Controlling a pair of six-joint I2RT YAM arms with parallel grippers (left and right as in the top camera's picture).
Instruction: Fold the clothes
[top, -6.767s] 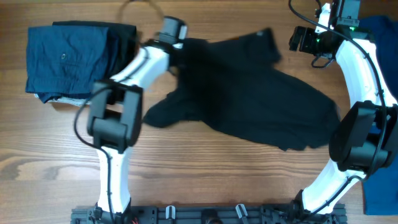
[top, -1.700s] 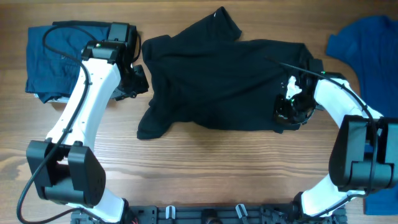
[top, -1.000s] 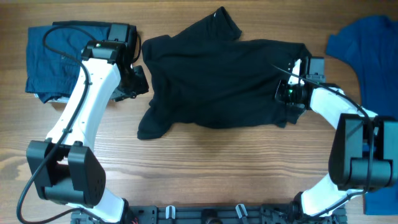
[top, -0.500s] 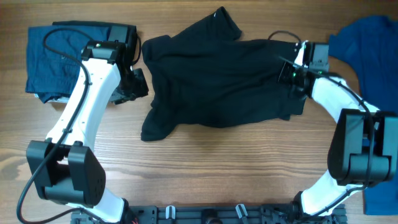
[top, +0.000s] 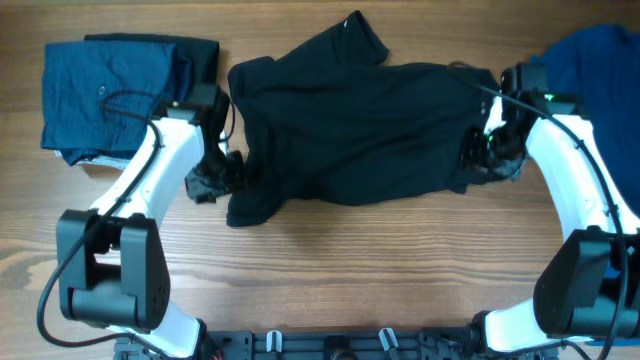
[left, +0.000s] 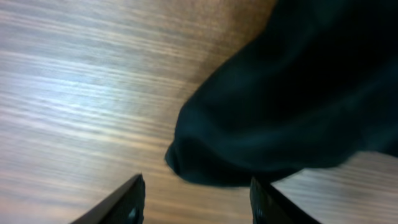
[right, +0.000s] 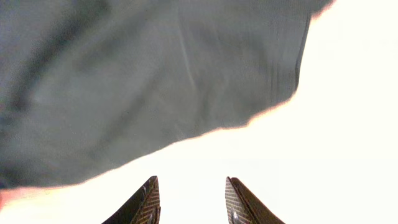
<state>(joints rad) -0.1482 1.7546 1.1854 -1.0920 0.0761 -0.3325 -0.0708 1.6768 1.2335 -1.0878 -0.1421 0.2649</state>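
The black shirt (top: 360, 130) lies rumpled mid-table (top: 350, 280) (navy pile (top: 110, 95) at left, blue garment (top: 590, 70) at right). The left gripper (top: 213, 180) is at its lower-left sleeve and the right gripper (top: 492, 150) at its right edge, both with fingers apart and fabric just ahead.

Between folded pile (top: 110, 95) and loose garment (top: 597, 70) lies the shirt (top: 360, 130).

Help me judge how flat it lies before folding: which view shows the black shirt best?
The overhead view: the whole black shirt shows, spread out with one end bunched at the picture's lower left. The left wrist view catches only that rounded fabric end; the right wrist view, just an overexposed edge of cloth.
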